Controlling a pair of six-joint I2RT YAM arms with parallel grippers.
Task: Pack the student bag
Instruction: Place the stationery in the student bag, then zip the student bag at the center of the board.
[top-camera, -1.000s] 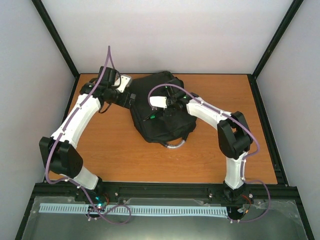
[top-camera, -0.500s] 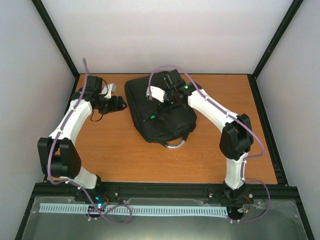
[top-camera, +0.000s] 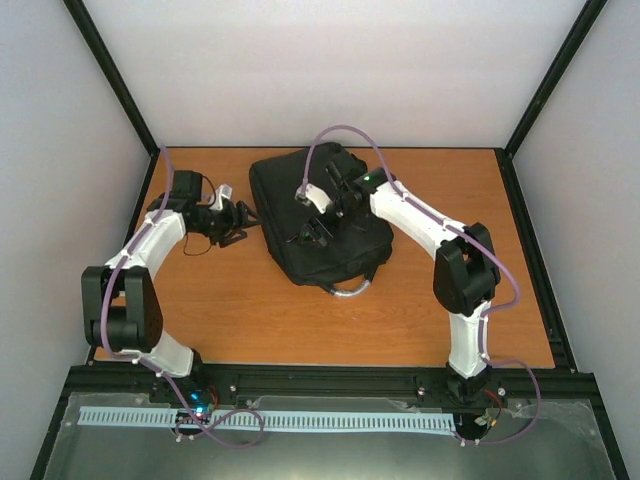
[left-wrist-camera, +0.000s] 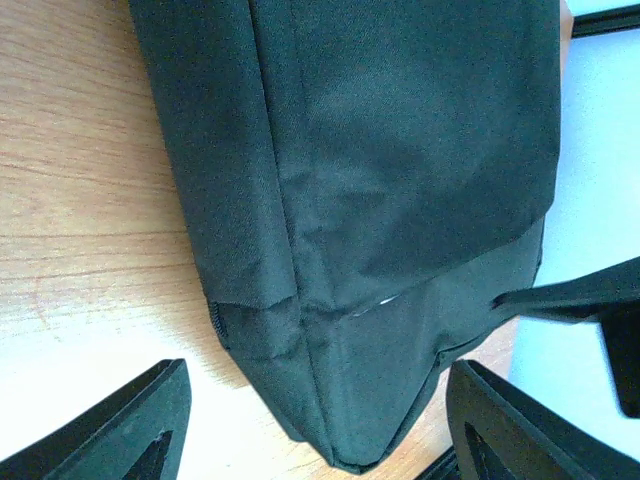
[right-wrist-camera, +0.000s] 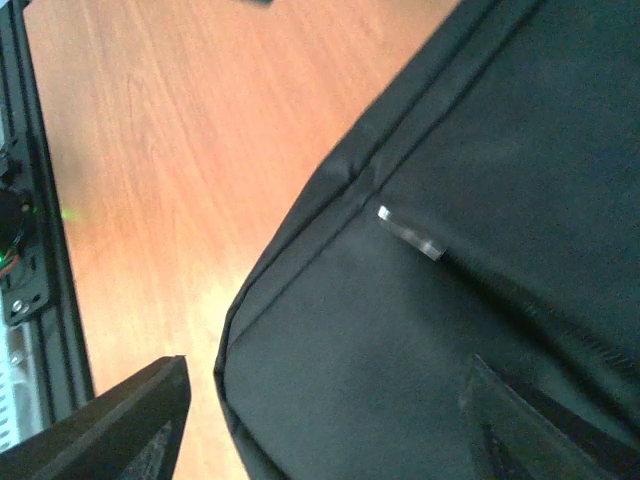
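Firstly, at the left-centre of the top view, the left gripper (top-camera: 238, 222) hovers low over the counter (top-camera: 420, 320), just beside the left edge of the student bag (top-camera: 283, 205). Its fingers (left-wrist-camera: 110, 430) stand wide apart and hold nothing. In the left wrist view a corner of the bag shows between them, and they do not seem to touch it.

The bag lies flat in the upper middle of the frame, and its grey loop handle (top-camera: 350, 290) points to the near edge.

Further right, the right gripper (top-camera: 318, 228) hangs over the middle of the bag, fingers also spread and empty. A small silver zipper pull (right-wrist-camera: 410, 233) shows below it.

I judge the bag soft and floppy, so the fabric will fold and slide on the smooth wood. Better holds are the zipper pull, a seam edge or the loop handle, while the other gripper pins the cloth.
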